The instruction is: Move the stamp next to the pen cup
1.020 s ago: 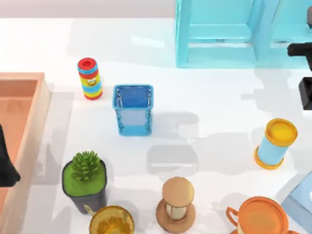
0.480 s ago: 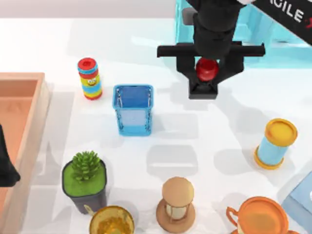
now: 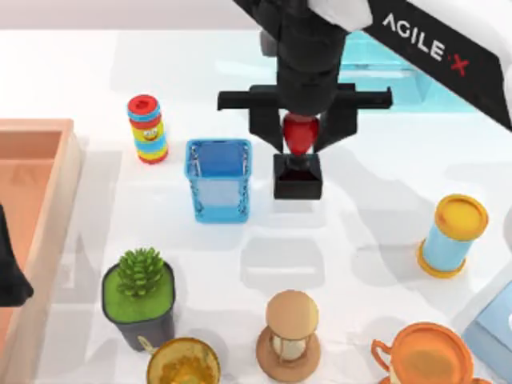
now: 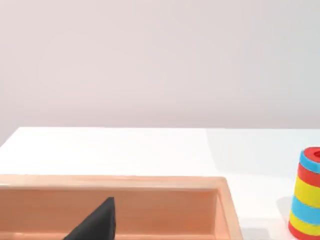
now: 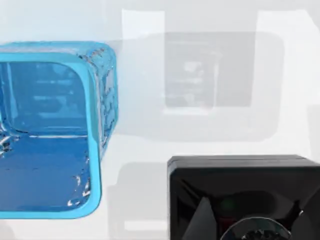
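The table [image 3: 376, 240] was glossy white, with a pale plain wall behind it in my left wrist view. At its left edge lay a peach wooden tray [image 3: 32, 160]; at twelve to one o'clock stood a light-blue frame [image 3: 376, 60].

My right gripper [image 3: 300, 136] hung over the middle, fingers clamped on the red knob of the stamp [image 3: 298, 176], whose black block sat just beside the pen cup [image 3: 218, 180], at the cup's three o'clock, a narrow gap between them. Whether the block touched the table I could not tell.

Around them: a striped smiley cylinder [image 3: 147, 128] at the cup's ten o'clock, a potted plant [image 3: 139, 296] at seven, a wooden hourglass [image 3: 291, 336] at five, and a light-blue cylinder [image 3: 452, 236] far off at four.

My left arm [image 3: 10, 272] was parked at nine o'clock over the tray.
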